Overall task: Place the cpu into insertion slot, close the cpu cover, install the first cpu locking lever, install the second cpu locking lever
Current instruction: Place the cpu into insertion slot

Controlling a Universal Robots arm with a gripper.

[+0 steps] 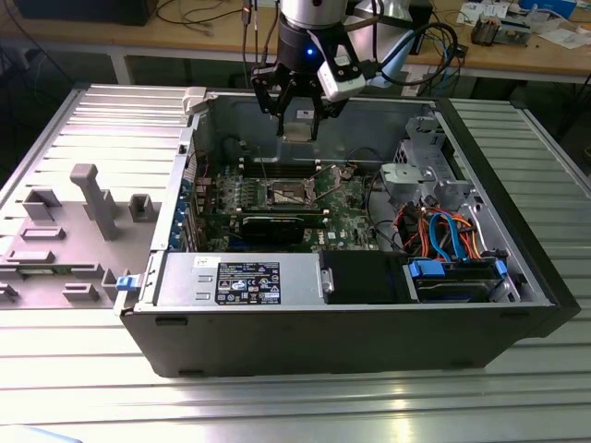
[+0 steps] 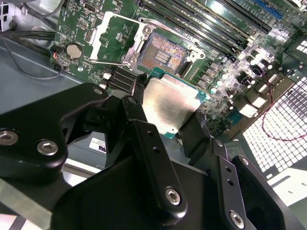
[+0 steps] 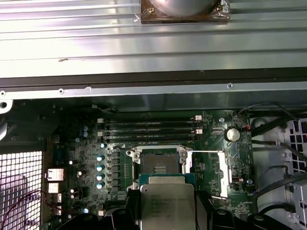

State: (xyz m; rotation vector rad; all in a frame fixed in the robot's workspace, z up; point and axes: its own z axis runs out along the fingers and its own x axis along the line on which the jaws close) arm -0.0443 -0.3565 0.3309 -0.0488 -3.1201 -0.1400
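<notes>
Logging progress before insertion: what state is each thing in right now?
claw: shut on the cpu.
cpu: held above the board, not seated.
insertion slot: empty, pin field exposed.
cpu cover: hinged open, beside the slot.

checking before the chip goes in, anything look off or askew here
Nothing stands out: the gripper holds the cpu clear of the bare insertion slot, and the cpu cover is swung open beside it.
</notes>
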